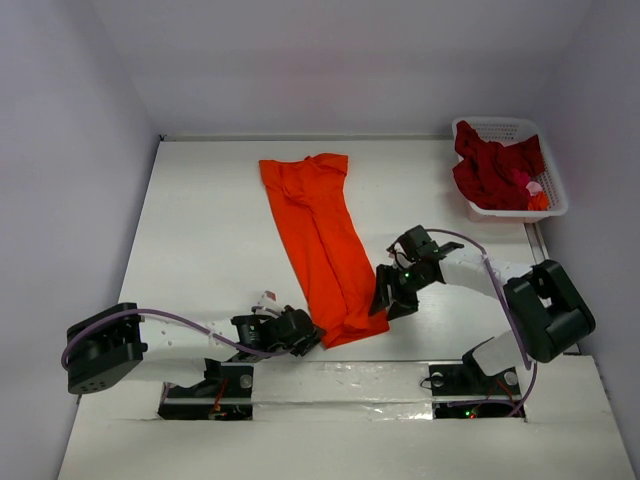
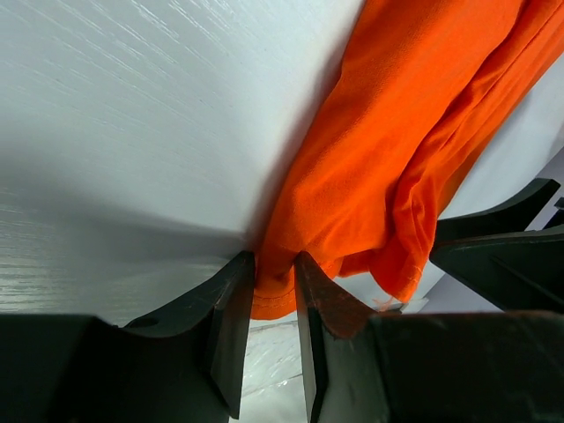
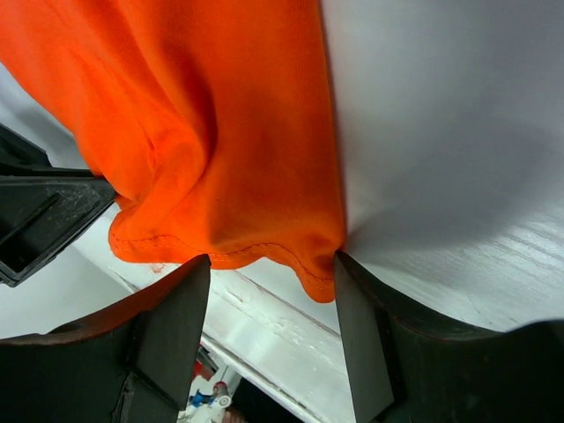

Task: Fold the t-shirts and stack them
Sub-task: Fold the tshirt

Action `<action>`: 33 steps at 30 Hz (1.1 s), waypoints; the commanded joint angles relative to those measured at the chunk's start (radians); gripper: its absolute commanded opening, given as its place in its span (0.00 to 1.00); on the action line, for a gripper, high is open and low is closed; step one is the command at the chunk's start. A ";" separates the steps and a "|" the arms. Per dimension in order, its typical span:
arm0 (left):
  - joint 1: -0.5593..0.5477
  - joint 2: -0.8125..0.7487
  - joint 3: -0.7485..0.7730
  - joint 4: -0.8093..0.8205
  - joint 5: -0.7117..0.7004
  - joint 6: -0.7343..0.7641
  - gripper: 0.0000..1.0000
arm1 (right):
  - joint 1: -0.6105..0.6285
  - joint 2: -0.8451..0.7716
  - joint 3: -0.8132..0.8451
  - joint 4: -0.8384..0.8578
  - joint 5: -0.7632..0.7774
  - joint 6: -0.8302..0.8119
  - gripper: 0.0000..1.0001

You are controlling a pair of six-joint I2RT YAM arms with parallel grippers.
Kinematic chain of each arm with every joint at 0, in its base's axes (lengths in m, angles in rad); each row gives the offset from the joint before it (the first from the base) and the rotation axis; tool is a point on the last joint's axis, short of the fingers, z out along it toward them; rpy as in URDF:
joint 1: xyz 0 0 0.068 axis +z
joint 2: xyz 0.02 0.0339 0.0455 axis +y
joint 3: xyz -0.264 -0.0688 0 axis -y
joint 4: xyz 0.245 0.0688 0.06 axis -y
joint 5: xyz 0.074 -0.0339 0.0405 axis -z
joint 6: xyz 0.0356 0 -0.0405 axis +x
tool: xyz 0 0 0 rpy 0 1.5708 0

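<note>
While the left gripper (image 2: 275, 264) has the near hem of the orange t-shirt (image 1: 318, 235) between its two part-open fingers, not yet pinching it, the right gripper (image 3: 271, 264) sits at the other near corner. Its fingers are spread, one on each side of the hem, and are not yet squeezing it. The shirt lies on the white table (image 1: 200, 220) as a long thin strip, folded in from its sides. It runs from the far middle down toward the arms. The dark red t-shirt (image 1: 495, 165) is bunched up in the white basket (image 1: 553, 190) at the far right corner, well apart from the orange one.

The step in hand looks like grabbing both near corners, so the strip can be folded end over end. The next move likely needs both grippers' fingers to close on the cloth. Then both arms would lift together and carry the near end toward the far end, at the same pace so the fold comes out straight.

The near hem lies close to the table's near edge, just by the arm bases, so there is little room to pull back. Farther out, bare table shows on both sides of the strip, which gives room to move. The basket is off to the side, out of the way.
</note>
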 commanded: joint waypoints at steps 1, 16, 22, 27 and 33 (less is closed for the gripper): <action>-0.006 -0.003 0.015 -0.101 -0.011 -0.043 0.23 | -0.007 0.003 0.012 0.025 -0.014 -0.011 0.63; -0.006 0.003 0.016 -0.101 -0.005 -0.046 0.23 | -0.007 -0.072 0.042 -0.104 0.222 -0.008 0.62; -0.006 0.000 0.015 -0.101 -0.005 -0.046 0.23 | -0.007 -0.003 0.018 -0.046 0.159 -0.012 0.61; -0.006 -0.005 0.015 -0.104 -0.007 -0.047 0.23 | -0.007 0.021 0.002 -0.005 0.098 -0.014 0.61; -0.006 -0.003 0.015 -0.102 -0.007 -0.046 0.23 | -0.007 0.031 0.004 0.014 0.069 -0.011 0.60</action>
